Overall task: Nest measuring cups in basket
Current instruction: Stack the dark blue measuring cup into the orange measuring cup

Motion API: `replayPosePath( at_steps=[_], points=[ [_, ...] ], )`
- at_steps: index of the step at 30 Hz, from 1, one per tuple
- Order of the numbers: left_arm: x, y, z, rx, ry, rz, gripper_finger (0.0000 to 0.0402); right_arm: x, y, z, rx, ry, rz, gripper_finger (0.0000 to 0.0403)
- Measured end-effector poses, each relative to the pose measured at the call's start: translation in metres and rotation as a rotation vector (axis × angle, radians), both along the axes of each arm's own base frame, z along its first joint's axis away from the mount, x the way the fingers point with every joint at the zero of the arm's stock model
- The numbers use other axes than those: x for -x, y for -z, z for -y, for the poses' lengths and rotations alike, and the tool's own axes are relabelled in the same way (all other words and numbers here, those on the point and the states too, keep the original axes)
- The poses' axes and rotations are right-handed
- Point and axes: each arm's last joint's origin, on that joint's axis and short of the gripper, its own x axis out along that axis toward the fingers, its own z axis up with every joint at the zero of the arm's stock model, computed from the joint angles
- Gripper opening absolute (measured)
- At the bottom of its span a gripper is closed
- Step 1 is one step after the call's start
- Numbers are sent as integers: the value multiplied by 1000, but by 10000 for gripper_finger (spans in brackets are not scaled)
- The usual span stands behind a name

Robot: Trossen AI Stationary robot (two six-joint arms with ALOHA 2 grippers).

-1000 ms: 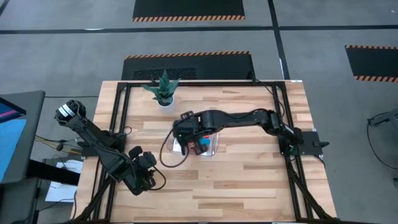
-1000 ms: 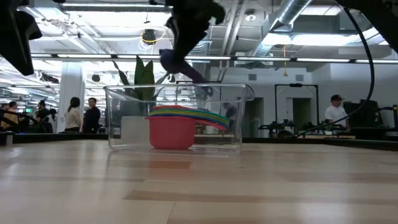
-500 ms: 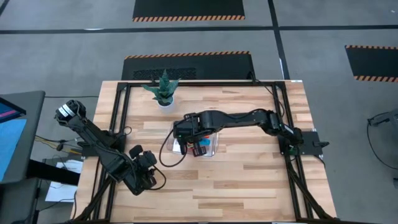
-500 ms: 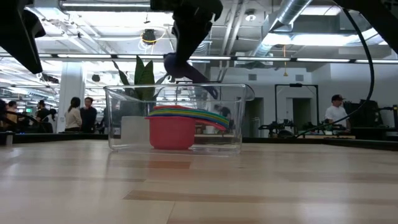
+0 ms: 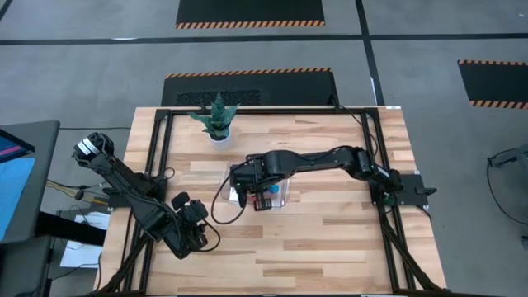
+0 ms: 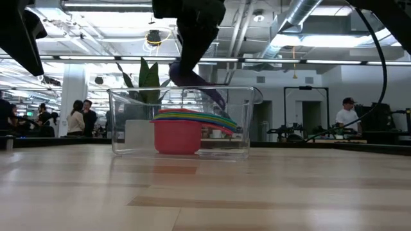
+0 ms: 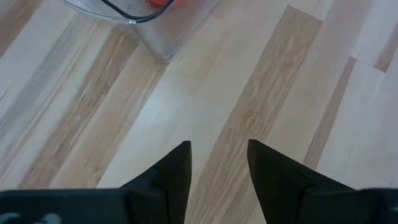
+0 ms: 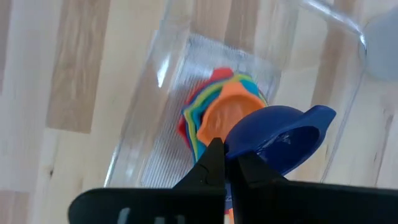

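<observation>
The clear basket (image 5: 283,198) stands mid-table and holds a nested stack of measuring cups (image 6: 176,136): a red one at the bottom and an orange one (image 8: 229,115) on top. My right gripper (image 8: 230,163) hovers just over the basket, shut on the dark blue cup (image 6: 186,75). That cup hangs over the stack, with its handle (image 6: 217,97) dipping below the basket's rim. My left gripper (image 7: 217,158) waits open above bare wood near the table's left near corner (image 5: 196,233), short of the basket's corner (image 7: 146,25). My right gripper pinches the dark blue cup between its two fingers at the edge of its bowl (image 8: 244,149), on the side away from the handle. The fingers come from above, pointing down. The cup is lifted clear and tilted, bowl high and handle slanting down into the basket.
A white pot with a green plant (image 5: 217,130) stands behind the basket toward the far edge. Black frame rails (image 5: 157,157) run along the table's left and right sides. Bare wood lies in front of the basket (image 6: 205,192). People stand in the room beyond (image 6: 82,119).
My right gripper has come down a little toward the basket, still shut on the dark blue cup. The cup's handle now reaches lower inside the basket's walls. The stack has stayed in place.
</observation>
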Motion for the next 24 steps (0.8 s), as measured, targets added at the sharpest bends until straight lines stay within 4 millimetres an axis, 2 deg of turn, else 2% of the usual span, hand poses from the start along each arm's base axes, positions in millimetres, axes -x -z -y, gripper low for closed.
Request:
replayPosePath(
  at_steps=[8,19,24],
  points=[
    [0,0,0,0,1,0,143,-2,-1,0,1,-8,25,6],
    [0,0,0,0,0,0,143,-3,-1,1,-83,199,56,6],
    [0,0,0,-1,1,0,143,-10,21,0,-80,222,7,6]
  ],
)
